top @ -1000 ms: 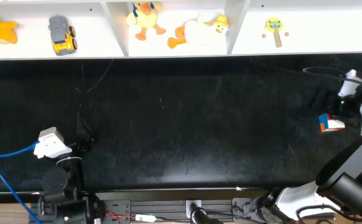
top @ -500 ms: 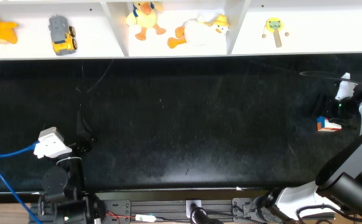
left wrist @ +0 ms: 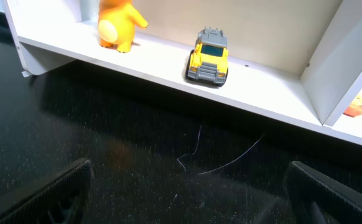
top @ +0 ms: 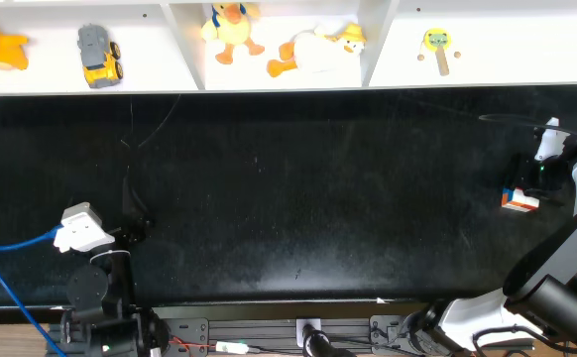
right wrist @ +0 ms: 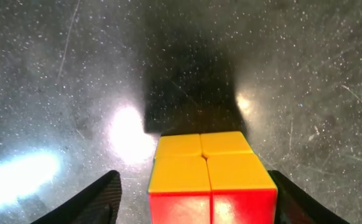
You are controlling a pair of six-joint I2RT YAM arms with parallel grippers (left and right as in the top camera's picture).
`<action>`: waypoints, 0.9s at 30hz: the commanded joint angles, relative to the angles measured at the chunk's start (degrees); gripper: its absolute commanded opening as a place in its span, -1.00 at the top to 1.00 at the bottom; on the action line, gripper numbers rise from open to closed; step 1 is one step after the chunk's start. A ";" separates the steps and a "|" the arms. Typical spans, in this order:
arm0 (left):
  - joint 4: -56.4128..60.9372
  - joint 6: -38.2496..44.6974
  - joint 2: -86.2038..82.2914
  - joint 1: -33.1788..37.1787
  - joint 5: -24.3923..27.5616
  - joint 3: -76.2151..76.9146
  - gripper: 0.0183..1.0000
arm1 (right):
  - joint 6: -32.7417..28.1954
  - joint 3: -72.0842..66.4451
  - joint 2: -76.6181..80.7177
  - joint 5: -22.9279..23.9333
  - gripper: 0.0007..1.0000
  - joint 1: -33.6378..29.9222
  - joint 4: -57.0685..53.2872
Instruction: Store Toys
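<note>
Right pincer [right wrist: 193, 190] hangs partly open astride the puzzle cube [right wrist: 211, 168] on the tabletop [right wrist: 56, 93]: centre it, drop lower, then squeeze flat sides squarely.

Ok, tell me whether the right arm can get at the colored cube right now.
Probably yes: the right tool stands open around the cube, with nothing between them.

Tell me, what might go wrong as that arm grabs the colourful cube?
The cube sits nearer one side of the open jaws, so closing might shove or twist it instead of gripping squarely. Later, the nearest shelf bay already holds a small green toy; placing carelessly could knock it.
</note>
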 commanded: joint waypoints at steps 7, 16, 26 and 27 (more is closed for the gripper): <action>0.09 1.31 -0.59 -0.42 0.37 -0.28 -1.00 | 1.38 -0.35 0.07 1.01 -0.02 0.00 0.26; 0.09 1.31 -0.59 -0.42 0.39 -0.28 -1.00 | 1.79 -0.35 0.07 1.03 0.11 0.00 0.33; 0.11 1.31 -0.59 -0.42 0.37 -0.28 -1.00 | 2.40 -0.35 0.07 1.03 0.24 0.00 0.57; 0.11 1.31 -0.59 -0.42 0.37 -0.28 -1.00 | 2.43 -0.35 0.04 1.01 0.25 0.00 0.57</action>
